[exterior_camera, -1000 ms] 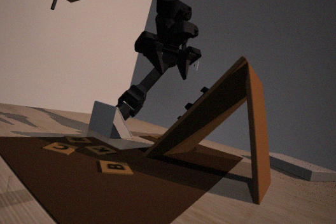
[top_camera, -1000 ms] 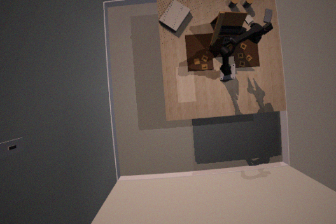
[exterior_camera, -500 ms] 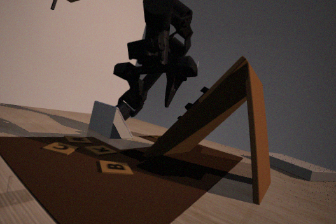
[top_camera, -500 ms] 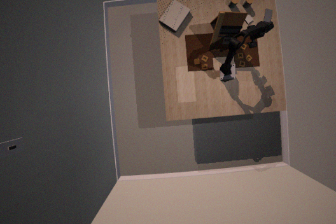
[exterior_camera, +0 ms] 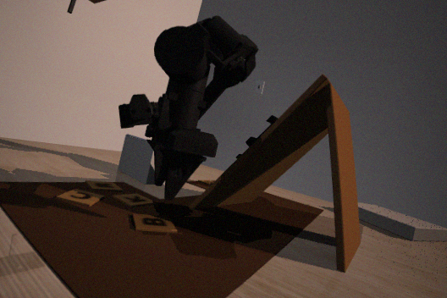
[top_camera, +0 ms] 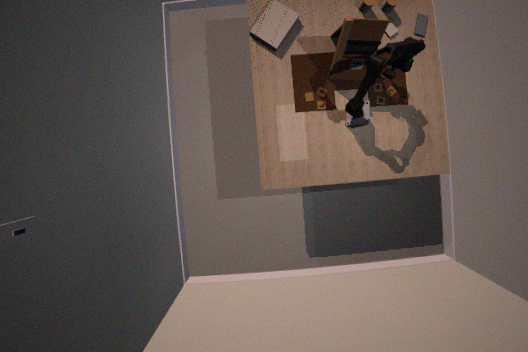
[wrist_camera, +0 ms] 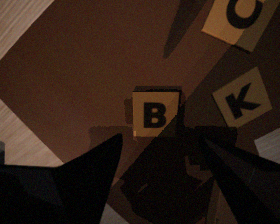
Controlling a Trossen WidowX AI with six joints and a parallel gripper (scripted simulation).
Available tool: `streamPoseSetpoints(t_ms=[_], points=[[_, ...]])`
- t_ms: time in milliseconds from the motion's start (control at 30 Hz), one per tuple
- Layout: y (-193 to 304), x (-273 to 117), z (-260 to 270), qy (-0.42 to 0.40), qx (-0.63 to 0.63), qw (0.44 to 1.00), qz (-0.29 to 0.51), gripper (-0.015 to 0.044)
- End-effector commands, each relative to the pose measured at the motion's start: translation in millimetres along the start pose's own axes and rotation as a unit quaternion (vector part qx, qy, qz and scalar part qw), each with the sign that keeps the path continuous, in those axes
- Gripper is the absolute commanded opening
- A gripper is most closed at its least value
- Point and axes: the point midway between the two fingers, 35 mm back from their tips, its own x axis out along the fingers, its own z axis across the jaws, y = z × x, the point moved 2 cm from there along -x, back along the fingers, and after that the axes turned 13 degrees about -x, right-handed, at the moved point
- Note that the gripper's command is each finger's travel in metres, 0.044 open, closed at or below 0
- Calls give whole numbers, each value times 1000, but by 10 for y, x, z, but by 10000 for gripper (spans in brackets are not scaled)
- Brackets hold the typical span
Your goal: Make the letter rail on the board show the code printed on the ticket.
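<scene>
My gripper (exterior_camera: 164, 192) (wrist_camera: 162, 137) is open and empty, its fingertips low over the mat, on either side of the near edge of the B tile (exterior_camera: 154, 222) (wrist_camera: 155, 115). The B tile lies flat, face up. The K tile (exterior_camera: 132, 199) (wrist_camera: 236, 100) and a C tile (top_camera: 392, 91) (exterior_camera: 80, 196) lie near it; another tile (top_camera: 380, 100) (exterior_camera: 103, 185) lies beyond. Several tiles, one of them blank-looking (top_camera: 309, 96), lie left of the board. The tilted wooden board (top_camera: 371, 27) (exterior_camera: 344, 183) carries a dark rail (top_camera: 361, 47). The pale ticket (top_camera: 356, 63) is too small to read.
The brown mat (top_camera: 305, 71) (exterior_camera: 127, 267) (wrist_camera: 66, 65) lies under the tiles. A pale box (top_camera: 275, 23) stands at the back left, two cups (top_camera: 368, 0) (top_camera: 390, 1) at the back. A grey flat block (top_camera: 421, 25) lies back right. The board rises close beside the gripper.
</scene>
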Motion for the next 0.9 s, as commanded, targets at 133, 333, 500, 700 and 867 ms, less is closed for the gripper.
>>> streamPoseSetpoints(t_ms=[133, 333, 500, 700, 867], points=[[-29, 29, 10, -2, 9, 1000, -5, 340], [-31, 314, 6, -2, 9, 1000, -5, 340], [-37, 322, -3, -2, 9, 1000, -5, 340], [-37, 322, -3, -2, 9, 1000, -5, 340], [-37, 322, -3, -2, 9, 1000, -5, 340]])
